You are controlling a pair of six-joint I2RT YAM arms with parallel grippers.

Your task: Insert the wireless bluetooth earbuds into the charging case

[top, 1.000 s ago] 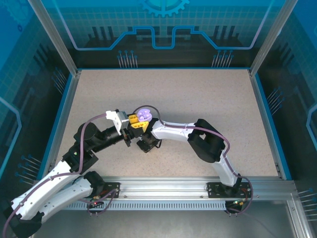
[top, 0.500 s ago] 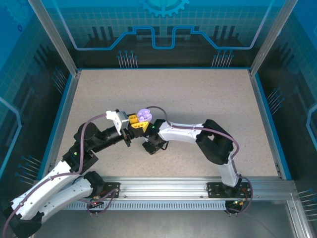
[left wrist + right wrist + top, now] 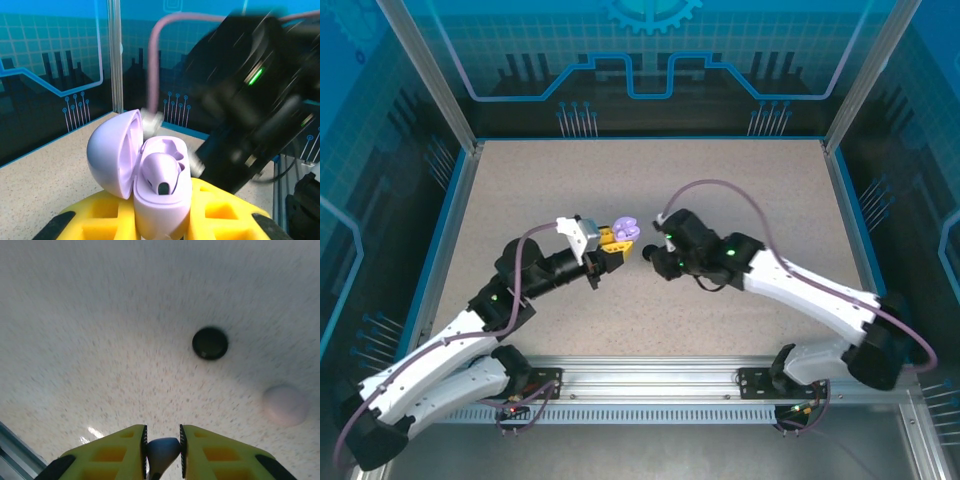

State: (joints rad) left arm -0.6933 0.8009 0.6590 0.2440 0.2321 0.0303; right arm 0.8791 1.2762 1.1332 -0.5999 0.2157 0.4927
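Left gripper clamps the open lilac clamshell case, one lilac stemmed earbud seated. At 3 o'clock, right gripper pinches the second lilac earbud, uninserted.

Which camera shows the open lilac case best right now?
Left wrist: the lilac case sits close up in the left end effector, lid open, seated earbud inside. Top external shows it as a small lilac blob. Right wrist looks at the table past the right end effector, shut on a second earbud.
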